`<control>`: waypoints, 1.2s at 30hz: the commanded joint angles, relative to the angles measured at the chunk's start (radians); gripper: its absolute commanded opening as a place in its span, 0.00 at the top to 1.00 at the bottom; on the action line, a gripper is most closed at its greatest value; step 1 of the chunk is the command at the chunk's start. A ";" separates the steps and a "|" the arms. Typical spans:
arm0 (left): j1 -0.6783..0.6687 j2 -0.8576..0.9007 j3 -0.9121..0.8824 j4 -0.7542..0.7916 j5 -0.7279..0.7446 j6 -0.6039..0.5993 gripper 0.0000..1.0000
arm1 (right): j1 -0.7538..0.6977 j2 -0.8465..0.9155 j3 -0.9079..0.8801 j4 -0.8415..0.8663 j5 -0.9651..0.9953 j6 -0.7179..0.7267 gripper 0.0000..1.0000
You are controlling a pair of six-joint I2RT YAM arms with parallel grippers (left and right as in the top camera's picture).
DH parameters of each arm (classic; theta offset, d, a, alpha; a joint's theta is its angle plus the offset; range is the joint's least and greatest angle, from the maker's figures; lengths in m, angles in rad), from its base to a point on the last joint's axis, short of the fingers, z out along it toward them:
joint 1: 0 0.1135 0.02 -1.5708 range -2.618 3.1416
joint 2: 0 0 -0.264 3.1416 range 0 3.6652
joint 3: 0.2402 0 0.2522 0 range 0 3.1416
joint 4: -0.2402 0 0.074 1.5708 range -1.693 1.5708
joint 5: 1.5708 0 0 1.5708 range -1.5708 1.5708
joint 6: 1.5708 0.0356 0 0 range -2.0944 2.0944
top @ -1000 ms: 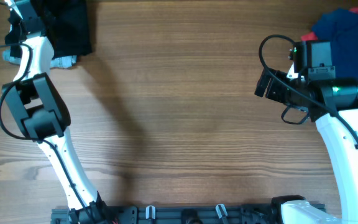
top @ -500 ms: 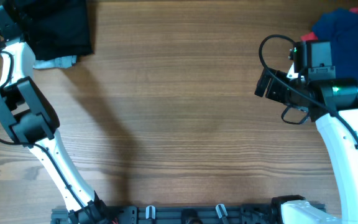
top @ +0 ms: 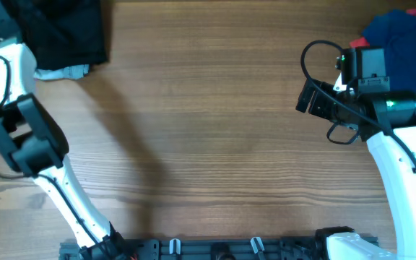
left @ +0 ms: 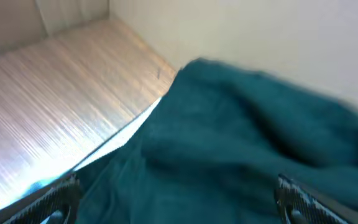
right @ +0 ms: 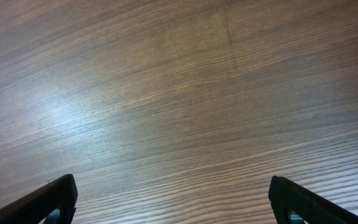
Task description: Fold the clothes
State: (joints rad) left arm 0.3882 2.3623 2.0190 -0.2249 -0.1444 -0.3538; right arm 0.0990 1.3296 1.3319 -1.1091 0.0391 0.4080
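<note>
Over the soft, rumpled dark garment [left: 247,137] my left hand [left: 179,199] gapes wide, my right hand [right: 173,199] likewise above the fine-grained wooden surface [right: 179,93].

Both arms are built of smooth white links joined by boxy black housings. A thin black cable runs along the left arm [top: 63,198]. The right arm [top: 401,170] carries looping black cables [top: 310,52] and small green lights [top: 390,105].
</note>
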 commanded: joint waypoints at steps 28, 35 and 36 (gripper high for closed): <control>-0.006 -1.540 0.010 -1.459 0.627 0.364 0.00 | -0.002 0.009 0.001 0.002 0.021 0.014 0.00; -0.006 -1.704 0.010 -1.459 0.626 0.309 0.00 | -0.002 0.009 0.001 0.002 0.021 0.014 0.00; -0.006 -1.718 0.010 -1.459 0.623 0.309 0.00 | -0.002 0.009 0.001 0.002 0.021 0.014 0.00</control>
State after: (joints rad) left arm 0.3843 0.6880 2.0327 -1.6836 0.4694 -0.0284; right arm 0.0990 1.3315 1.3319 -1.1069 0.0391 0.4080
